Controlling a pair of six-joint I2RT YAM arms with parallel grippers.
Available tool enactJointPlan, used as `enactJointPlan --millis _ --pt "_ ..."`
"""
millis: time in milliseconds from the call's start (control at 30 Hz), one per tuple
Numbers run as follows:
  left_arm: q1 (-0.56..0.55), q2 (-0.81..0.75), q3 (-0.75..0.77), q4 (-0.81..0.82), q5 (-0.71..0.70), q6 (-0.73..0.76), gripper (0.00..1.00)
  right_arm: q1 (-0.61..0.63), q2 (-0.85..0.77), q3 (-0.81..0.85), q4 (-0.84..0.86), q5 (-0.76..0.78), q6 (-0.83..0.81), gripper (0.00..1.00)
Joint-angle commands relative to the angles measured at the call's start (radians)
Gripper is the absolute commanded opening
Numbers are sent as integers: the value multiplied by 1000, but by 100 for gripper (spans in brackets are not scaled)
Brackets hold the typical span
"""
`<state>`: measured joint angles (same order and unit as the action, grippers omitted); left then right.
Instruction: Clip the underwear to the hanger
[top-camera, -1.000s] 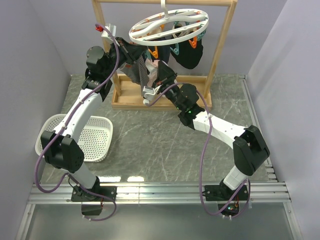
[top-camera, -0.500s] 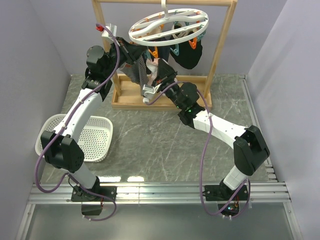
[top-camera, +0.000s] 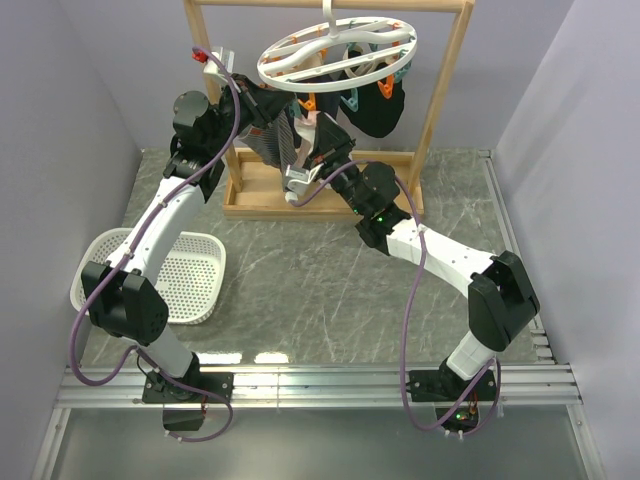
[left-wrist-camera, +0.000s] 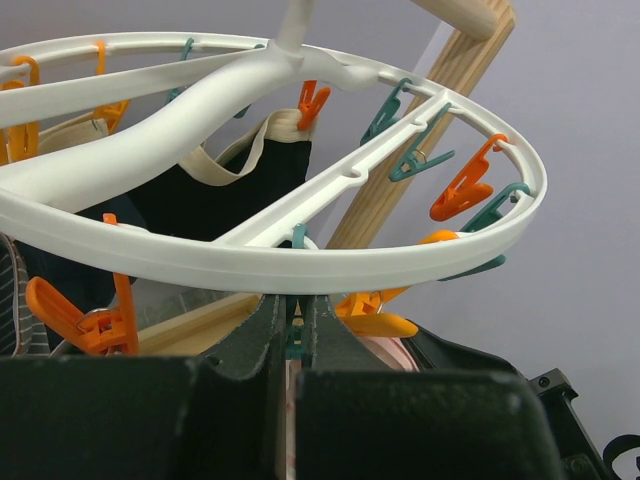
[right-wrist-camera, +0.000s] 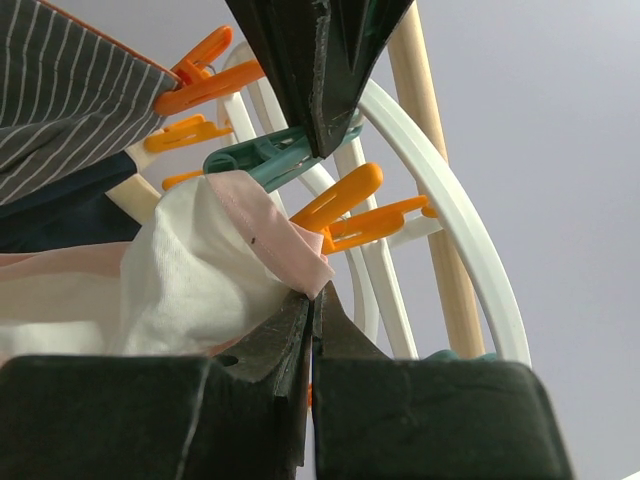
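Observation:
The white oval hanger (top-camera: 335, 50) hangs from the wooden rack, and its ring (left-wrist-camera: 300, 265) fills the left wrist view. My left gripper (top-camera: 283, 112) (left-wrist-camera: 292, 305) is shut on a teal clip (left-wrist-camera: 292, 338) under the ring. In the right wrist view its dark fingers (right-wrist-camera: 320, 60) pinch that teal clip (right-wrist-camera: 270, 158) from above. My right gripper (top-camera: 322, 132) (right-wrist-camera: 312, 295) is shut on the pink trim of the white underwear (right-wrist-camera: 200, 270) and holds it just below the teal clip's mouth. A bit of the underwear (left-wrist-camera: 395, 352) shows beside an orange clip (left-wrist-camera: 385, 325).
The wooden frame rack (top-camera: 445, 90) stands at the back with its base (top-camera: 260, 195) on the table. Dark garments (top-camera: 380, 110) and a grey striped cloth (right-wrist-camera: 90, 100) hang from the hanger. A white mesh basket (top-camera: 190, 280) sits at the left.
My right gripper has risen slightly with the underwear toward the hanger's clips. The left gripper has stayed on the teal clip.

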<state>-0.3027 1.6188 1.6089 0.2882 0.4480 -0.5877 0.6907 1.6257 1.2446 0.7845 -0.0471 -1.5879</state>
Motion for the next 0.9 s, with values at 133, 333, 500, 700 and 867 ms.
enactJointPlan --millis 133,333,500,700,867 --pt "-21 15 29 -17 60 12 0 -5 -1 35 16 7 16 0" --pt "-23 16 29 -20 66 15 0 -5 29 88 13 23 23 0" --pt "-21 18 29 -26 67 26 0 -6 34 114 6 35 37 0" --pt "-24 19 29 -27 61 29 0 -5 20 124 13 36 62 0" --pt "-24 26 37 -32 60 38 0 -5 -4 115 10 39 88 0"
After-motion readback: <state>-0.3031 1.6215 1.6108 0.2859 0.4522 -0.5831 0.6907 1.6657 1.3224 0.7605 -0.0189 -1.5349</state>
